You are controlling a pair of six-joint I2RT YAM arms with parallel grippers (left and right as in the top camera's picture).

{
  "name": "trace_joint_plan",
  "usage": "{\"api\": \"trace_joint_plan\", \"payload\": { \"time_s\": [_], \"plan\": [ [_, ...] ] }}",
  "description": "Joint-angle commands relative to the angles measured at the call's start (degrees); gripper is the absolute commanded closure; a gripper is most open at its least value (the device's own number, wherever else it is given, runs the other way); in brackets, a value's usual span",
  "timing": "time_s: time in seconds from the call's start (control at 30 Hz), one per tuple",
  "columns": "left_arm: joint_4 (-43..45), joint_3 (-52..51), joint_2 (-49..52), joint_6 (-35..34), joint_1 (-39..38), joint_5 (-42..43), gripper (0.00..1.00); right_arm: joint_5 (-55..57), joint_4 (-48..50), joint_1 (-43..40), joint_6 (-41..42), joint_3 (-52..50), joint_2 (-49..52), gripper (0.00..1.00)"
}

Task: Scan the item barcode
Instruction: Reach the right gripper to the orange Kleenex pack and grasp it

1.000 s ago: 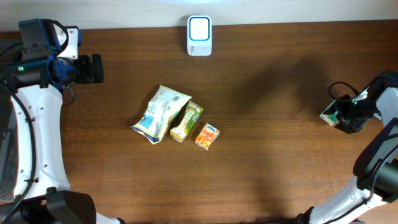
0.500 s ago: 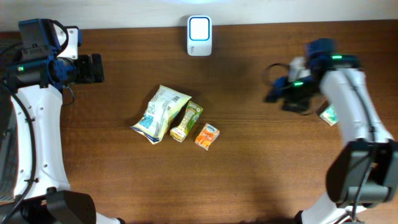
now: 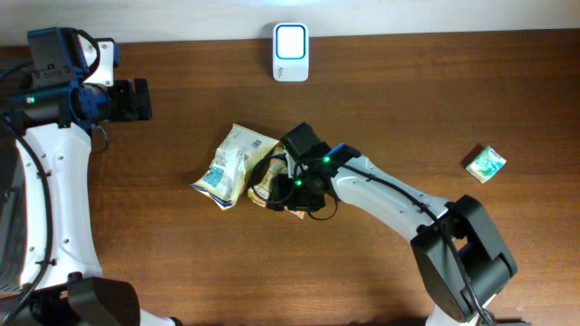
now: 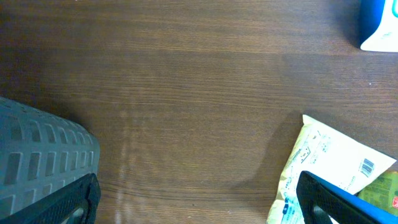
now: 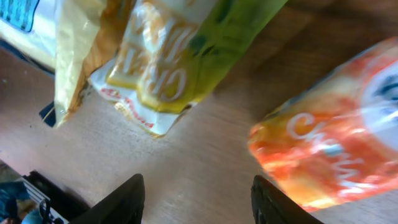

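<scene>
Overhead, we had the right claw (image 3: pixel 290 193) low over the worktop (image 3: pixel 408 109), beside the yellow bag (image 3: pixel 231 163); the scanner (image 3: pixel 291 52) sat at twelve o'clock. Left wrist: left claw (image 4: pixel 193 190) gaping, empty. Right wrist: jaws apart, orange packet (image 5: pixel 336 155) at three o'clock, ungrasped. Pickup and scan were both left to do, we reckoned.

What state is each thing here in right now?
left gripper: open, empty
right gripper: open, empty, near the orange carton
chip bag: lying flat
green packet: lying flat, touching chip bag
orange carton: lying down, not gripped
small green box: lying alone
scanner: face lit
</scene>
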Motion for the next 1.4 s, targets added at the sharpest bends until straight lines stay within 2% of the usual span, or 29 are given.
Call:
{"api": "trace_joint_plan", "payload": {
  "time_s": [0.0, 0.2, 0.3, 0.43, 0.6, 0.7, 0.77, 0.83, 0.9, 1.03, 1.17, 1.37],
  "plan": [
    [0.1, 0.2, 0.5, 0.9, 0.2, 0.6, 0.01, 0.9, 1.0, 2.1, 1.0, -0.4, 2.3, 0.45],
    [0.1, 0.2, 0.5, 0.9, 0.2, 0.6, 0.01, 1.1, 0.7, -0.6, 1.6, -0.3, 3.8, 0.46],
    [0.1, 0.2, 0.5, 0.9, 0.2, 0.6, 0.01, 3.3, -1.5, -4.4, 0.2, -0.3, 3.8, 0.47],
    [0.1, 0.2, 0.5, 0.9, 0.2, 0.6, 0.01, 1.4, -3.8, -11.1, -8.0, 0.0, 3.7, 0.47],
    [0.1, 0.2, 0.5, 0.9, 0.3, 0.6, 0.01, -9.2, -8.6, -17.8, -20.3, 4.9, 3.7, 0.46],
    [0.1, 0.2, 0.5, 0.9, 0.3, 0.6, 0.01, -9.4, -14.8, -21.6, -29.8, 10.8, 3.7, 0.46],
    [0.1, 0.2, 0.5, 0.9, 0.3, 0.6, 0.01, -4.5, -13.6, -23.6, -32.8, 11.5, 3.7, 0.46],
    [0.1, 0.2, 0.5, 0.9, 0.2, 0.6, 0.01, 2.3, -12.6, -24.2, -32.8, 11.4, 4.5, 0.46],
    [0.1, 0.2, 0.5, 0.9, 0.2, 0.6, 0.01, 2.3, -12.7, -24.1, -33.0, 11.4, 7.0, 0.48],
    [0.1, 0.2, 0.5, 0.9, 0.2, 0.6, 0.01, -2.4, -12.6, -24.1, -33.0, 11.4, 12.0, 0.62],
    [0.1, 0.2, 0.5, 0.9, 0.2, 0.6, 0.01, -2.8, -12.4, -24.0, -33.0, 11.4, 13.2, 0.68],
    [0.1, 0.2, 0.5, 0.9, 0.2, 0.6, 0.01, -6.4, -11.5, -24.1, -33.0, 11.4, 13.8, 0.69]
  ]
}}
